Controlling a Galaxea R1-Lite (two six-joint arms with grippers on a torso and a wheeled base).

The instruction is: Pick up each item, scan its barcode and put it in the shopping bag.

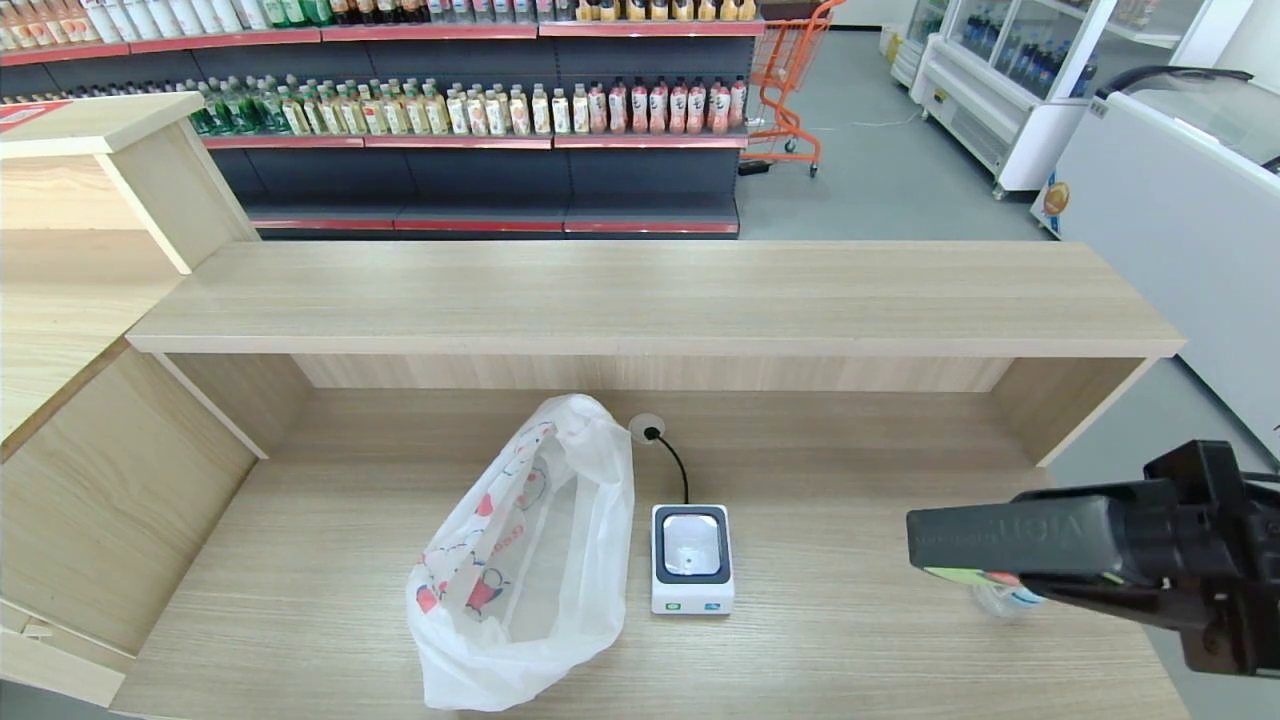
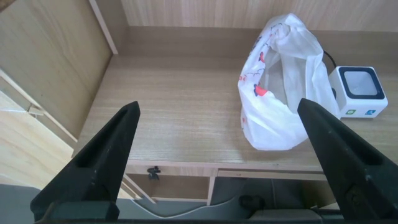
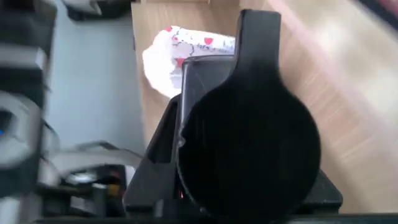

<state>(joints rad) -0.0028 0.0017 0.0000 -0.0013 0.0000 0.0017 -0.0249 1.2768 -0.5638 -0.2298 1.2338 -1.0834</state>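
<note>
The pale wooden counter (image 1: 860, 650) fills the lower half of the frame. At lower centre-left on it, the white shopping bag (image 1: 520, 560) slumps with its mouth open. The right gripper (image 1: 920, 540) juts in from the lower right edge, and it is closed on something. The left gripper (image 2: 219, 106) hangs released, its fingers spread wide, near the counter's edge. The scanner (image 1: 691, 558) sits just right of the bag. A small clear item (image 1: 1000, 600) peeks out beneath the right gripper.

- Light wooden counter (image 1: 850, 640): lower work surface.
- Barcode scanner (image 1: 691, 558): mid-counter, cabled.
- White shopping bag (image 1: 520, 560): just left of the scanner.
- Clear item (image 1: 1005, 600): well right of the scanner, partly hidden.
</note>
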